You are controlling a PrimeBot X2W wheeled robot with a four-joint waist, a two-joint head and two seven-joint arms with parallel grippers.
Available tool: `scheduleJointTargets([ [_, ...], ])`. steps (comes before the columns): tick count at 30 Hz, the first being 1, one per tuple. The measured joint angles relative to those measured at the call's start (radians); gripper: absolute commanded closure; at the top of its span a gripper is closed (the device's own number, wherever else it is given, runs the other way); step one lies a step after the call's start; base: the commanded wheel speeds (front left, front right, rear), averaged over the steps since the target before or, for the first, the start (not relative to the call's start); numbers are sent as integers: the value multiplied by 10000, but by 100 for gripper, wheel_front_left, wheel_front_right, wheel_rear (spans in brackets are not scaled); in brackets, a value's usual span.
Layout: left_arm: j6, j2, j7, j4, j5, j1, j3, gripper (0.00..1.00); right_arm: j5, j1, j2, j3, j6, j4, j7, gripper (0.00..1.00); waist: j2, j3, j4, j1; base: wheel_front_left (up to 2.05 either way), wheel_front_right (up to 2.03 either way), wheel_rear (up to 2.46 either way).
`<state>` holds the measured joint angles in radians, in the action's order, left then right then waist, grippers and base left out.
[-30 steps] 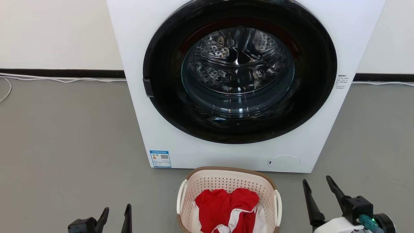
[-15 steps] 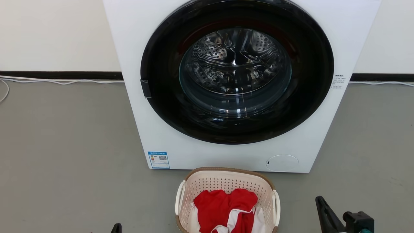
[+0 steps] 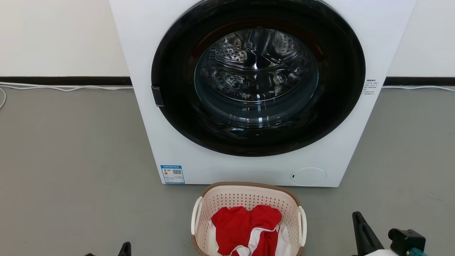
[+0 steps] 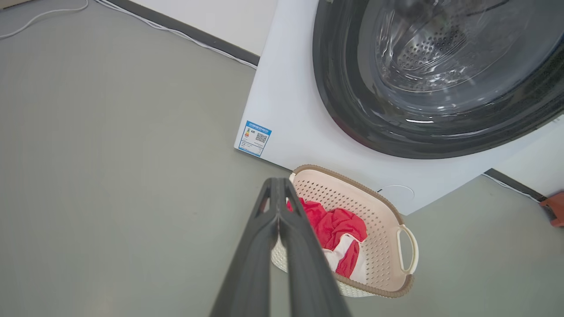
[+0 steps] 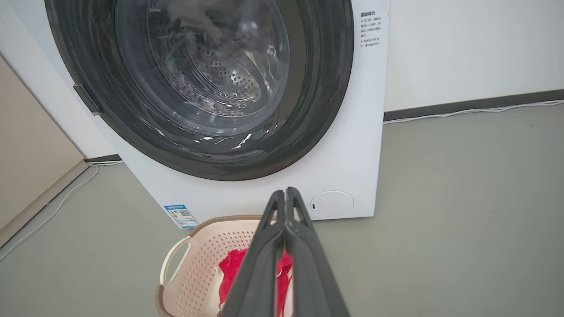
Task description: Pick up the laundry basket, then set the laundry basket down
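The laundry basket (image 3: 249,199), cream-white and perforated with a brown rim and white side handles, stands on the grey floor just in front of the washing machine (image 3: 249,167). Red and white clothes (image 3: 245,227) lie in it. The basket (image 4: 379,229) also appears in the left wrist view and, as the basket (image 5: 198,264), in the right wrist view. My left gripper (image 4: 277,187) is shut with nothing in it, off to the basket's left. My right gripper (image 5: 285,193) is shut and empty too, off to its right. In the head view the left gripper (image 3: 125,248) and right gripper (image 3: 358,222) peek up at the bottom edge.
The washing machine's round dark door (image 3: 257,76) is closed over the steel drum. White cables (image 3: 64,87) run along the black skirting at the wall. A beige panel (image 5: 31,171) stands to the machine's left, and a red object (image 4: 556,207) lies on the floor.
Both grippers have gone from open to shut and dropped lower in the head view. The head camera has shifted slightly; the basket has stayed put.
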<state>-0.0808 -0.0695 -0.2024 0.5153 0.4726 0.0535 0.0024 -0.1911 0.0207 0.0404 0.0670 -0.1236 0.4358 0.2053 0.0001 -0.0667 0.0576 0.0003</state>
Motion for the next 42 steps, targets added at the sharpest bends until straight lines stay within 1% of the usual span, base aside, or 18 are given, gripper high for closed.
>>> scheduleJointTargets([
  [4, 0, 2, 82, -69, 332, -8, 21, 100, -368, -6, 0, 8, 0, -33, -105, 100, 0, 20, -16, 0, 0, 0, 0],
  [42, -132, 67, 1160, -907, 4201, -258, 295, 100, -5279, -115, -2, 272, 2, -617, -1133, 100, 0, 264, -217, -2, 0, 0, 0],
])
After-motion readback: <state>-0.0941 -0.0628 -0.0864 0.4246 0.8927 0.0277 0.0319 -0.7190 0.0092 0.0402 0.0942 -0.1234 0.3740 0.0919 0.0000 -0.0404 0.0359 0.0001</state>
